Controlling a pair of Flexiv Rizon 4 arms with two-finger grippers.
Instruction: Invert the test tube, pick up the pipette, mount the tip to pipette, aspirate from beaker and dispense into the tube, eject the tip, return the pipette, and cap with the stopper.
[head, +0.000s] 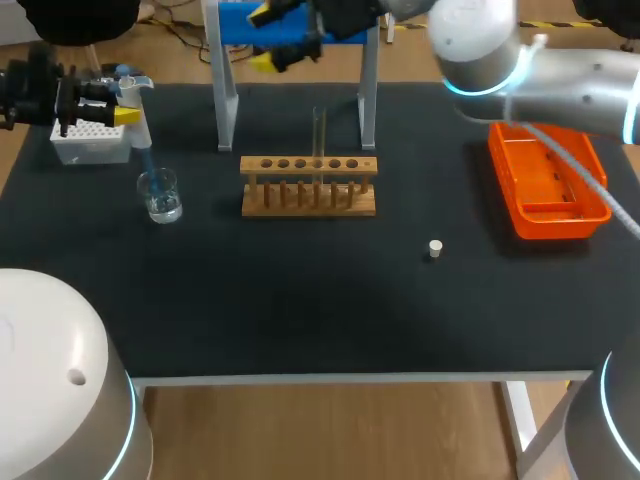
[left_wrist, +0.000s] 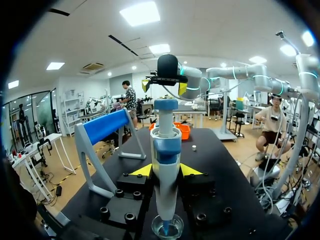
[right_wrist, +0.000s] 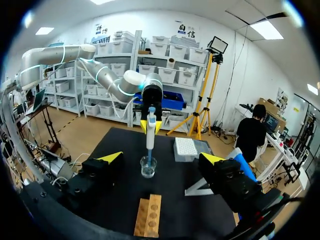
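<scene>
My left gripper (head: 112, 100) at the far left is shut on the blue-and-white pipette (left_wrist: 166, 160). The pipette hangs upright, its tip dipped into the glass beaker (head: 160, 195) of clear liquid. In the right wrist view the pipette (right_wrist: 150, 132) and the beaker (right_wrist: 148, 167) lie ahead of my right gripper (right_wrist: 161, 158), which is wide open and holds nothing. That right gripper (head: 266, 38) hovers high over the back of the table by the pipette stand. A test tube (head: 320, 135) stands upright in the wooden rack (head: 308, 190). The small white stopper (head: 435, 248) lies on the mat to the right.
A white tip box (head: 90, 142) sits just behind the beaker at the far left. The pipette stand (head: 228, 95), blue-topped with grey legs, rises behind the rack. An orange tray (head: 545, 185) lies at the right edge.
</scene>
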